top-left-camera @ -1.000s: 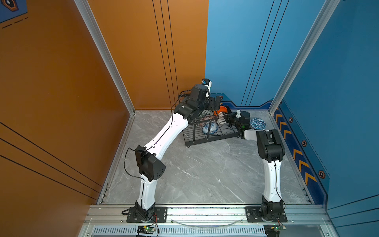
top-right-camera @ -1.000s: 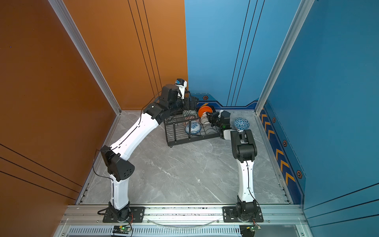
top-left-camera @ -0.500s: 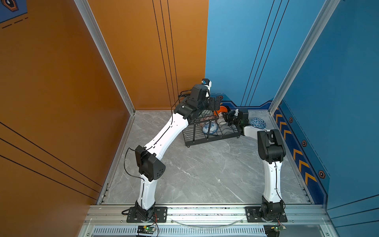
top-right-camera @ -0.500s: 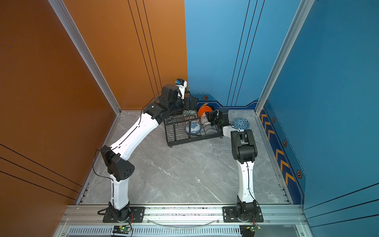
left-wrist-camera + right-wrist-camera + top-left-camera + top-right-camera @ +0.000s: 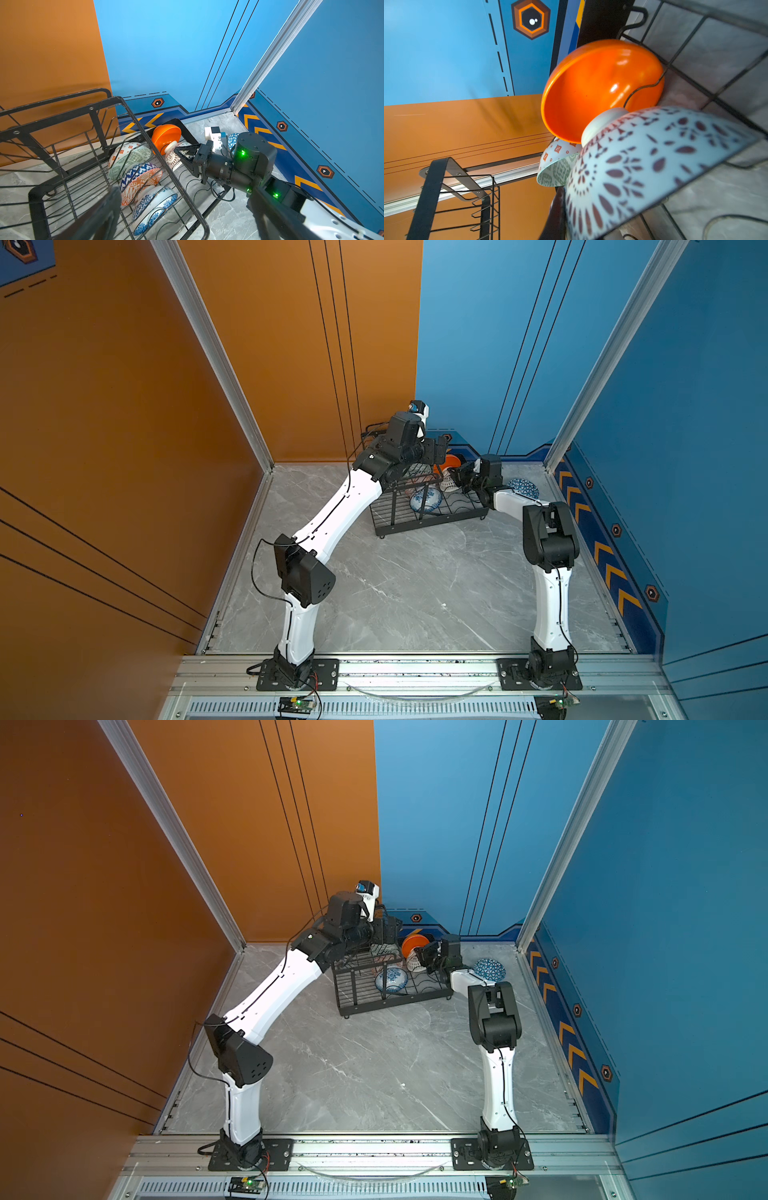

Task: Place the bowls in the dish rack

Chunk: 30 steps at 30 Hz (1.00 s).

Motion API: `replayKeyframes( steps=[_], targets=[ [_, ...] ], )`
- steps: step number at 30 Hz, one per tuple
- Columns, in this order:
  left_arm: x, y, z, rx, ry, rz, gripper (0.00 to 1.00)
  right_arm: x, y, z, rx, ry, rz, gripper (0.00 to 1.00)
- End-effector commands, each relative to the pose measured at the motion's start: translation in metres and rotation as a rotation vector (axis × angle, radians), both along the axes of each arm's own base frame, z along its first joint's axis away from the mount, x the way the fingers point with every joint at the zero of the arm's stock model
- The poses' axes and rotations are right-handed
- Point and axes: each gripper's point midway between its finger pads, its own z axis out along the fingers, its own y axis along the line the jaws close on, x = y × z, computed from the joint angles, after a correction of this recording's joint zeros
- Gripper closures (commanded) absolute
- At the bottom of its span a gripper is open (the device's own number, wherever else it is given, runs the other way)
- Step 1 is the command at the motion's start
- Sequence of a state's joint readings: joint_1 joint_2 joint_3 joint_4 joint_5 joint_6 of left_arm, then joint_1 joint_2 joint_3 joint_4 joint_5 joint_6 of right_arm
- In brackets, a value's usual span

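Observation:
The black wire dish rack stands at the back. Its lower tray holds a blue-white floral bowl, a blue-and-orange patterned bowl, a pale green bowl and a glossy orange bowl. My right gripper is shut on the rim of the white dark-patterned bowl, whose foot is at the orange bowl's open side. My left gripper hangs open over the rack's upper tier.
A blue-white triangle bowl lies upside down on the grey floor right of the rack, beside my right forearm. The orange wall and the blue wall close in behind the rack.
My right gripper has carried the white patterned bowl slightly left, further over the rack's right end toward the orange bowl. The left arm has stayed still.

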<state>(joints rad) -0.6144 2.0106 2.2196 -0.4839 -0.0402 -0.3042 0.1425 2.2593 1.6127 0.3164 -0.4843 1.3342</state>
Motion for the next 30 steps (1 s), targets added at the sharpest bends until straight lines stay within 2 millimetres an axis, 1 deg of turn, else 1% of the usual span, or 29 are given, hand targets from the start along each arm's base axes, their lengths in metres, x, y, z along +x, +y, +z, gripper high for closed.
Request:
replayKeyframes(
  steps=[1, 7, 19, 30],
  targets=[
    [-0.0066, 0.0059, 0.0111, -0.003, -0.014, 0.005, 0.02, -0.0204, -0.0033, -0.0183, -0.044, 0.111, 0.017, 0.90],
    [-0.0084, 0.0038, 0.0102, 0.000, -0.013, 0.003, 0.02, -0.0208, -0.0079, -0.0153, -0.064, 0.122, 0.015, 0.88],
    [-0.0123, 0.0048, 0.0098, 0.007, -0.013, 0.005, 0.02, -0.0186, -0.0041, -0.0141, -0.061, 0.127, 0.022, 0.79],
    [-0.0151, 0.0077, 0.0107, 0.014, -0.015, 0.010, 0.02, -0.0161, -0.0029, -0.0106, -0.068, 0.122, 0.022, 0.74]
  ],
)
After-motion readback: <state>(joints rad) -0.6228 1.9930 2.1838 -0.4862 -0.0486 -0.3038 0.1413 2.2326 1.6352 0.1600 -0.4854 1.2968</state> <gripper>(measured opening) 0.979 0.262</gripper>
